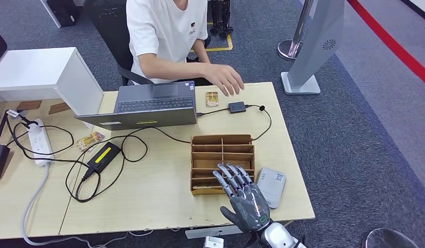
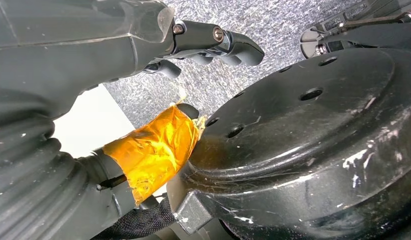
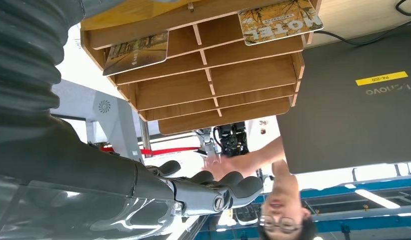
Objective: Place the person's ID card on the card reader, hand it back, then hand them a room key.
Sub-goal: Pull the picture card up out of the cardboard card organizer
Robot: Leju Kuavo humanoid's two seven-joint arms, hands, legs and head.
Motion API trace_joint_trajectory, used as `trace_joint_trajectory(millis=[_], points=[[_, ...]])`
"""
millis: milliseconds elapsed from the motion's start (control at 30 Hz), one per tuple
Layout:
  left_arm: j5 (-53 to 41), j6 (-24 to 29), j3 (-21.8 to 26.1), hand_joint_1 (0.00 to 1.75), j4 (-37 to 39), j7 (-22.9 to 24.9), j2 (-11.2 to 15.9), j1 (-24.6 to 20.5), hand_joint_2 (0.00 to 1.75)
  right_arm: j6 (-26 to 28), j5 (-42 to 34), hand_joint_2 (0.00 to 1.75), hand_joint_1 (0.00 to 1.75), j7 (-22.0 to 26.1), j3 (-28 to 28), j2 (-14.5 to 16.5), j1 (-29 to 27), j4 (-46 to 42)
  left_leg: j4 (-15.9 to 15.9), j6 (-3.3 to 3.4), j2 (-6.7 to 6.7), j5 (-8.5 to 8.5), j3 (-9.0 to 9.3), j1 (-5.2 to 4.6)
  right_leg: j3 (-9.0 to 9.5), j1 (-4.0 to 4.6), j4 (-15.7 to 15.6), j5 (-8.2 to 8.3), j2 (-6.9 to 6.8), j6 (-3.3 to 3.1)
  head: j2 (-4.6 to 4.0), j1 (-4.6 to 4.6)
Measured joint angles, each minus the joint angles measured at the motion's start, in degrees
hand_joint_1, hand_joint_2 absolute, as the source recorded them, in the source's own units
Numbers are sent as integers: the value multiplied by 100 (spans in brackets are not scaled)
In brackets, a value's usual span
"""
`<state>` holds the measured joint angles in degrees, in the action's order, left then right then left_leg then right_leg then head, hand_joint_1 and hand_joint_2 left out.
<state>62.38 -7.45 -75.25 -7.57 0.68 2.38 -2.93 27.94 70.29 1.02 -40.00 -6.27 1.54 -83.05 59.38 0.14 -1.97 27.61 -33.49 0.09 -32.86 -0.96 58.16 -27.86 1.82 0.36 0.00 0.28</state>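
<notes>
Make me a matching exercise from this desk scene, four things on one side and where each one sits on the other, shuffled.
Things:
1. laptop
2. wooden organizer
3. grey card reader
4. small card

Places:
A. on the table near the person's hand
B. at the table's near edge, beside the right hand
C. in front of the person, lid open
D. mid-table, between the laptop and the right hand

Pairs: 1-C, 2-D, 3-B, 4-A

Open tan tabletop [image 1: 148, 196]: passable. Obstacles: brown wooden compartment rack [image 1: 222, 161], grey open laptop [image 1: 148, 106], looping black cables [image 1: 104, 170], person's hand [image 1: 224, 79].
</notes>
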Motion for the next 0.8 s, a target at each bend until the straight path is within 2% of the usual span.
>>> trace_joint_trajectory(millis=[467, 800], points=[[0, -1, -11, 0, 0, -2, 4, 0, 175, 57, 36, 175, 0, -88, 31, 0, -3, 165, 0, 0, 0, 0, 0, 0, 0, 0, 0, 0, 0, 0, 1, 1], [44, -4, -100, 0, 1, -17, 17, 0, 175, 315, 221, 175, 0, -264, 536, -2, -66, 925, 1, 0, 0, 0, 0, 0, -1, 0, -1, 0, 0, 0, 0, 1]])
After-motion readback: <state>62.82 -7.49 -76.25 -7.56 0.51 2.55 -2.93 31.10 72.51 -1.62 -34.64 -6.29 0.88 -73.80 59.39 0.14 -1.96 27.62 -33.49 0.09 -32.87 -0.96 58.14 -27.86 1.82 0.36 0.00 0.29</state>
